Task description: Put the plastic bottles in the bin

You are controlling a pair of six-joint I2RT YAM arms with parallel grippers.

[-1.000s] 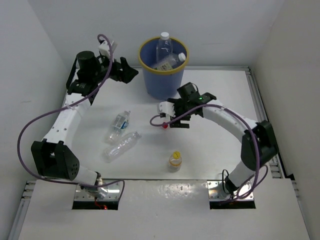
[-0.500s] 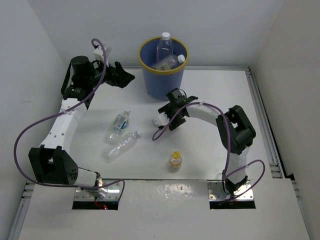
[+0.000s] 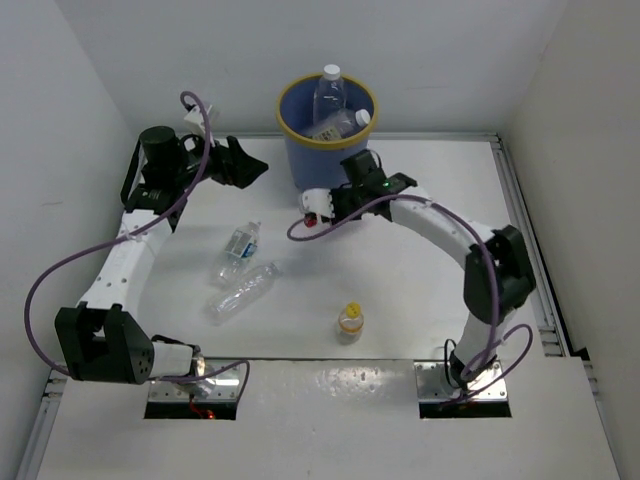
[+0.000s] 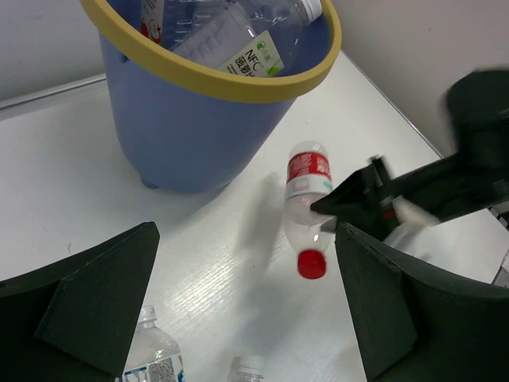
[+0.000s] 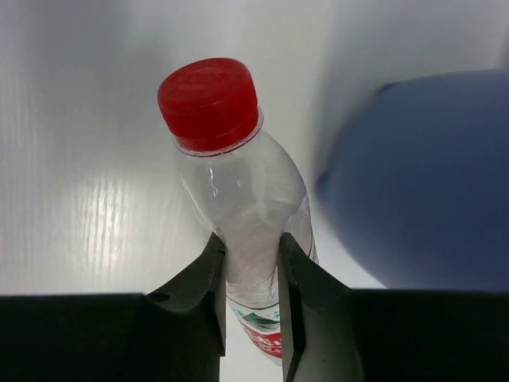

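I am clenching my right hand (image 5: 248, 263) around the body of the red-capped bottle (image 5: 238, 207). I have swung it from mid-surface and am holding it just beside the bin (image 3: 312, 165), not yet over the rim. My left hand (image 3: 250, 163) is hanging released, left of the bin. Three other bottles (image 3: 243, 290) are lying on the surface (image 3: 420, 290).

The bin (image 5: 429, 183) wall stands just beside the right fingers (image 5: 199, 302), which clamp a red-capped bottle (image 5: 238, 207); on their other side lies bare surface (image 5: 79, 159). The bin's mouth is partly taken by an upright bottle (image 3: 328, 92) poking above the rim and a leaning bottle (image 3: 340, 124). Ahead of the spread left fingers (image 4: 87, 302), the held bottle and the right arm (image 4: 477, 143) cross the way.
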